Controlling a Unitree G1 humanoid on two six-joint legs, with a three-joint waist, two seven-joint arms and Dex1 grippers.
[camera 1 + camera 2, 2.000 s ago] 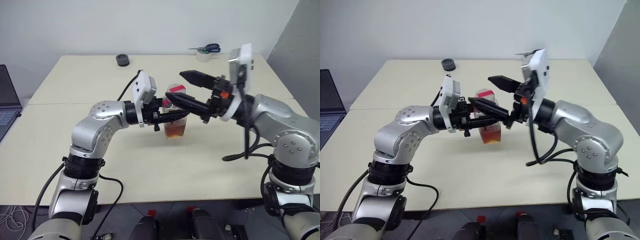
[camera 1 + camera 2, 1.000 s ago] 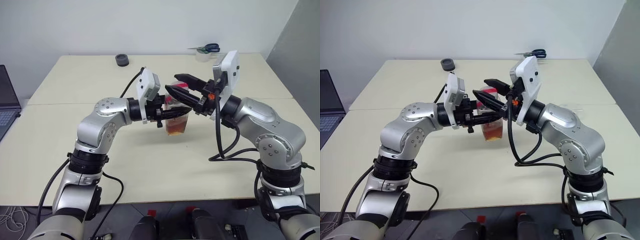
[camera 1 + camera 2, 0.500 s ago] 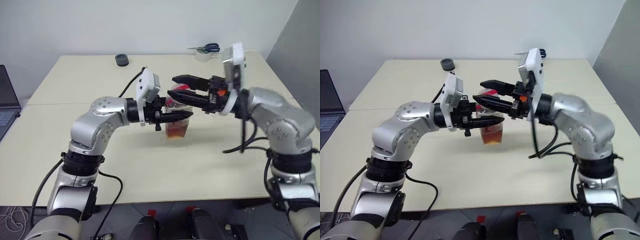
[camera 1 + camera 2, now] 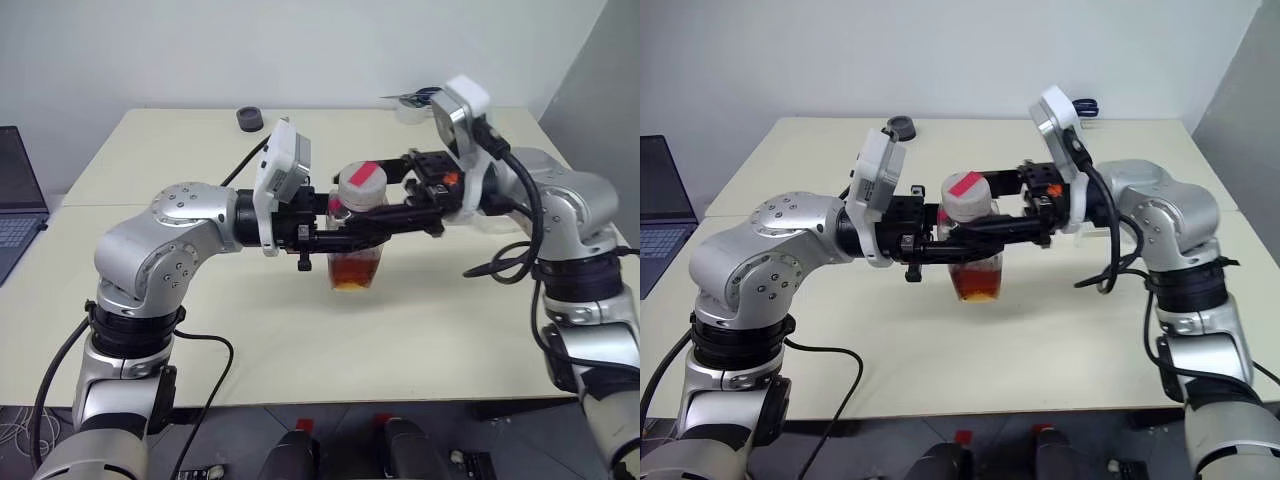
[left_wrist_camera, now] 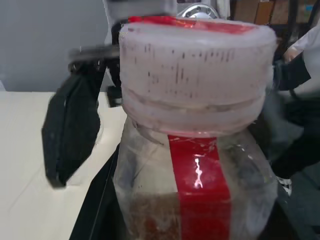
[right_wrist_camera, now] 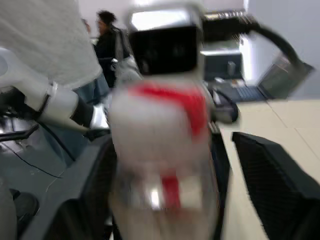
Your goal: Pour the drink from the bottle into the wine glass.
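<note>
So the bottle (image 4: 358,228) is held up off the tabletop (image 4: 300,330), roughly centre front, with the left pincer (image 4: 345,238) clamped around its body just under the cap (image 4: 362,183). The tea-coloured drink (image 4: 356,271) sits in the bottom part, so it's nowhere near full. Cap's on, which means the step in hand looks like getting it off.

The right pincer (image 4: 385,200) comes in level from the other side, fingers spread apart either side of the neck area, not gripping anything as far as I can tell.

If I were doing this: keep the left grip firm and the bottle upright, bring the right fingers squarely onto the cap rather than the shoulder of the bottle, close, then twist. That soft plastic will likely squash if squeezed hard, so go easy.

Further back there's a small dark round thing (image 4: 249,118) and scissors (image 4: 425,95) at the far edge. I can't make out the glass anywhere.
</note>
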